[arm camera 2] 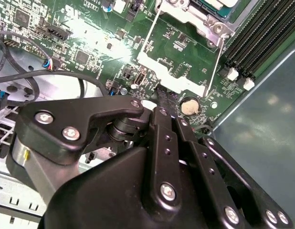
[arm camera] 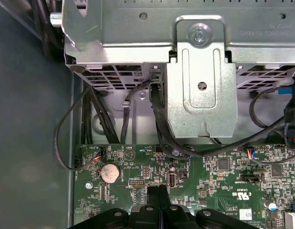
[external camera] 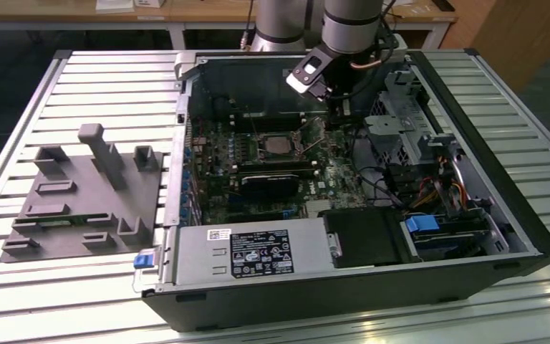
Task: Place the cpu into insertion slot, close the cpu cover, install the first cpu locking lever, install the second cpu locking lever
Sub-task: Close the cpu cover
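Now, hand: closed, tip at edge of the cover; gripping or not, I cannot tell.
Cover: swung open, between hand and slot.
Slot: beyond cover.

Drive cage and cables (black, looping) hem the tool; bare motherboard lies beside.

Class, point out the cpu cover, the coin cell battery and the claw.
cpu cover (arm camera 2: pixel 152 60), second wrist view, lower frame bar.
coin cell battery (arm camera: pixel 109 172), first wrist view, centre of its face.
claw (arm camera: pixel 157 190), first wrist view, midway between its fingertips.
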Controlling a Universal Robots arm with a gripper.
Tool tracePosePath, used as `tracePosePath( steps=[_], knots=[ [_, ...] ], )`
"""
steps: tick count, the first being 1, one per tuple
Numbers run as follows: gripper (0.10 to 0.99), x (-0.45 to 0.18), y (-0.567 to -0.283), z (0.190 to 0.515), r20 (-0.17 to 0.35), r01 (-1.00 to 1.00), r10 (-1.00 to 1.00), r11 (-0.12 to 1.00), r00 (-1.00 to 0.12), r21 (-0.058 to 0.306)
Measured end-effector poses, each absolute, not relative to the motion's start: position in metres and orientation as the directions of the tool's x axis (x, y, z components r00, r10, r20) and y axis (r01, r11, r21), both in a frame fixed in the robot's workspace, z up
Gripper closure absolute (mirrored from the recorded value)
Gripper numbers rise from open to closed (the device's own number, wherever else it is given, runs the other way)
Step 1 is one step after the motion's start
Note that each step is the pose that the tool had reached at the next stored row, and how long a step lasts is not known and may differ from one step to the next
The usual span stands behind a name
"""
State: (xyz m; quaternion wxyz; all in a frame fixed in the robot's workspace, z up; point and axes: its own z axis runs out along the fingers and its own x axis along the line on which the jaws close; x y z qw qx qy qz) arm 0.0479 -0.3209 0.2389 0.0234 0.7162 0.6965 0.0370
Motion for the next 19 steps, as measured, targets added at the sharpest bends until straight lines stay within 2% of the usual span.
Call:
tracePosePath(
  steps=[4, 8, 19],
  knots=[
    [0.98, 0.048, -0.321, 0.239, 0.021, 0.997, 0.999, -0.028, 0.027, 0.074],
    [0.98, 0.049, -0.321, 0.238, 0.019, 0.999, 0.999, -0.029, 0.028, 0.017],
    [0.98, 0.037, -0.321, 0.238, 0.019, 0.999, 0.999, -0.029, 0.029, 0.014]
  ],
)
